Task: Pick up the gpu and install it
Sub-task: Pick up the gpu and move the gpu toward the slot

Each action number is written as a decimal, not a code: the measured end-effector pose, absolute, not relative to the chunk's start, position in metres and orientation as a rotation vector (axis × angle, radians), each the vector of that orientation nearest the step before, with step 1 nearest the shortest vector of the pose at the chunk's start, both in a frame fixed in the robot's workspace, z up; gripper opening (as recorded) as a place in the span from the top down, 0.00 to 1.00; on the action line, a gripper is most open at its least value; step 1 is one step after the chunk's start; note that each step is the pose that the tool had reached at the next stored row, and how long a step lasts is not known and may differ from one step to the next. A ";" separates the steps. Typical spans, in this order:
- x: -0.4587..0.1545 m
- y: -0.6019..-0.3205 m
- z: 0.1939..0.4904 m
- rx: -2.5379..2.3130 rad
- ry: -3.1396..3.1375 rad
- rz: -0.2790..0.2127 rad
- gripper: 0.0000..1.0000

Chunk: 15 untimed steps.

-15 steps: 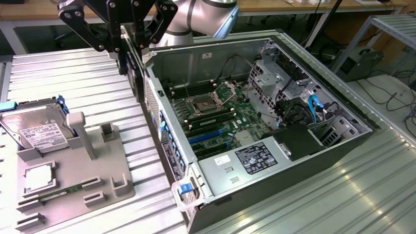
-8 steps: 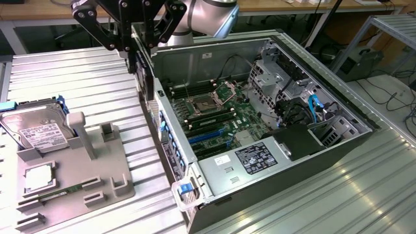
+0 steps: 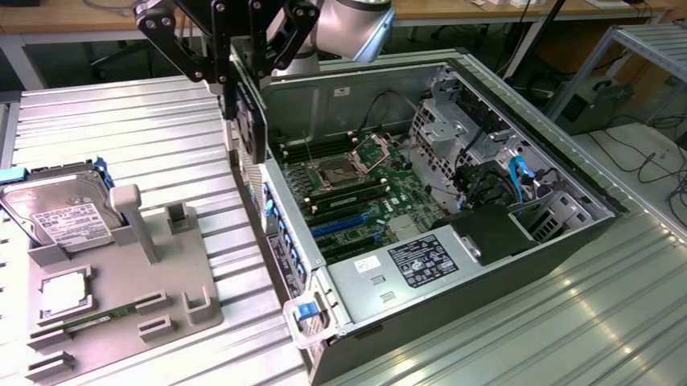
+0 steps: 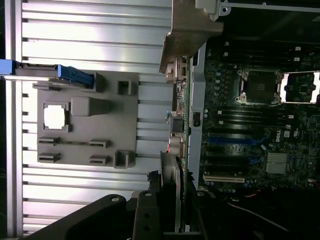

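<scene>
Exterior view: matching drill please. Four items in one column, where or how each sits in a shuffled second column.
Items
1. gpu
2. hard drive
3. memory stick
4. computer case

Places or states
A. lying flat in a slot of the gray holder
B. open, motherboard exposed
C. gripped by the end effector, up at the case's edge
D. tilted, white label showing, at the exterior view's left edge

Pairs: 1-C, 2-D, 3-A, 4-B
</scene>
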<state>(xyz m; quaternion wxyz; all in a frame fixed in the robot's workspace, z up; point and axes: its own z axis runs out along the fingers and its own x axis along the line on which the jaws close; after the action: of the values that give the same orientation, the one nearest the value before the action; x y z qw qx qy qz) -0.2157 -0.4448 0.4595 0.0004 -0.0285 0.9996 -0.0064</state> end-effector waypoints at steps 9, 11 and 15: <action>-0.205 -0.445 0.459 -0.090 3.140 -0.020 0.72; -0.203 -0.445 0.459 -0.090 3.140 -0.020 0.72; -0.198 -0.445 0.459 -0.090 3.140 -0.020 0.72</action>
<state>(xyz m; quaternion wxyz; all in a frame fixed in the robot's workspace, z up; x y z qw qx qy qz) -0.1982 -0.4448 0.4592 0.0004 -0.0285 0.9996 -0.0064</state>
